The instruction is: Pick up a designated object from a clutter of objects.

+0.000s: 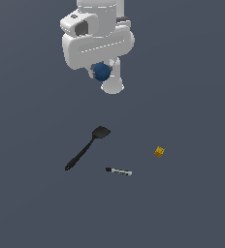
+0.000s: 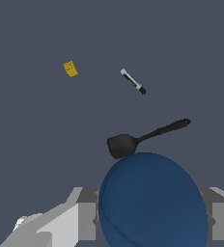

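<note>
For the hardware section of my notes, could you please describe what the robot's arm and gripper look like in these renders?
The arm is glossy white with smooth, rounded, bulky housings; one has a dark rectangular recess near its top, and a faint dotted seam crosses the wide lower body. No cables or logos are visible. In the wrist view, the gripper shows pale grey, angular, blocky finger parts with darker grey faces.

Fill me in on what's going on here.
A single robot arm has its gripper shut on the blue ball and holds it up off the surface; in the wrist view the ball sits between the fingers. The rest of the clutter lies below on the grey surface, each piece apart from the others: the black spatula, the marker and the yellow-orange cube. So the pick looks done.
</note>
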You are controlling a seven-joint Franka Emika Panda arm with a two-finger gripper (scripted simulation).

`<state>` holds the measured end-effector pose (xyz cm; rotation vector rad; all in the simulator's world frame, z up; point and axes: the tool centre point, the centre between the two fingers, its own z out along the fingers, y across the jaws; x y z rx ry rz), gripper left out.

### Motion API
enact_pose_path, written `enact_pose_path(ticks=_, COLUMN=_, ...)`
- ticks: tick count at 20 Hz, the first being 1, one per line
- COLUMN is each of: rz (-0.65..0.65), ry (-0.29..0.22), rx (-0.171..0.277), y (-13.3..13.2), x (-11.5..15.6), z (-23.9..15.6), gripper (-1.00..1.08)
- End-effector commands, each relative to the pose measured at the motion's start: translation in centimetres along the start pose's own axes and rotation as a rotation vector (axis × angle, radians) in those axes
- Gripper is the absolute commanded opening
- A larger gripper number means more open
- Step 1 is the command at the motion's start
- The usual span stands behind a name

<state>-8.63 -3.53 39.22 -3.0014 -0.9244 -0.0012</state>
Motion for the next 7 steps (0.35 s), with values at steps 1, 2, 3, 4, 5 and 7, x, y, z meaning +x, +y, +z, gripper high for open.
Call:
enact_pose_path(ticks=1, rz=0.0, ry=-0.001, rx=0.0, y=0.26, x=-0.29, z=-0.92, gripper=-1.0)
enact_pose_path(ticks=2, rz=0.0, ry=-0.001, rx=0.0, y=0.35, x=-0.36, z=-1.15, gripper=-1.0)
enact_pose_path(ticks=3, rz=0.0, ry=-0.001, rx=0.0, y=0.42, x=-0.41, z=-1.33, gripper=-1.0)
enact_pose_path(ticks=4, rz=0.0, ry=-0.001, rx=-0.001, y=0.45, x=-0.42, z=-1.46, gripper=-1.0)
enact_pose_path(ticks=5, rz=0.0, ry=-0.001, rx=-0.001, y=0.5, x=-0.42, z=-1.54, gripper=-1.0)
enact_pose_path(ticks=7, rz=0.0, ry=-0.001, rx=-0.001, y=0.54, x=-0.4, z=-1.57, gripper=-1.0)
